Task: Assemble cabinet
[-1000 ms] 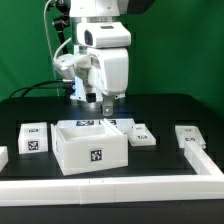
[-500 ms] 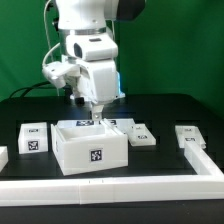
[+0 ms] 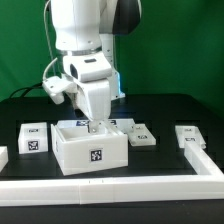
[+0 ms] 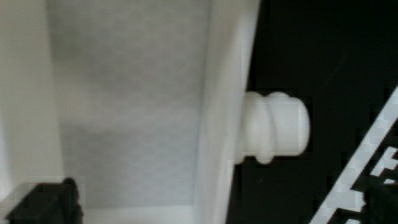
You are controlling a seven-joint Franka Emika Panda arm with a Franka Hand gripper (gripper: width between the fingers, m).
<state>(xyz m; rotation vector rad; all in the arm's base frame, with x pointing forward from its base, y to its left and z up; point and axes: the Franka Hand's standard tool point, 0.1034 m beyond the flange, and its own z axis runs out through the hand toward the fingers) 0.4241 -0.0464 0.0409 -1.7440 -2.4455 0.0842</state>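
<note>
The cabinet (image 3: 91,148) is an open-topped white box at the table's front, with a square tag on its near face. My gripper (image 3: 92,125) hangs straight down at the cabinet's back wall, with its fingertips at the rim. It looks open and holds nothing. In the wrist view the cabinet's white wall (image 4: 222,110) runs through the picture, with a round white peg (image 4: 276,125) sticking out of its outer side. One black fingertip (image 4: 45,205) shows on the inner side. The other finger shows at the bottom right corner.
A small white tagged part (image 3: 33,138) lies to the cabinet's left in the exterior view. Another tagged part (image 3: 140,135) lies to its right and a third (image 3: 190,138) further right. A tagged strip (image 3: 108,123) lies behind the cabinet. A white rail (image 3: 110,186) borders the front.
The arm has come down and moved toward the exterior view's left. The gripper has dropped from above the table to the cabinet's back wall. The parts have not moved.
</note>
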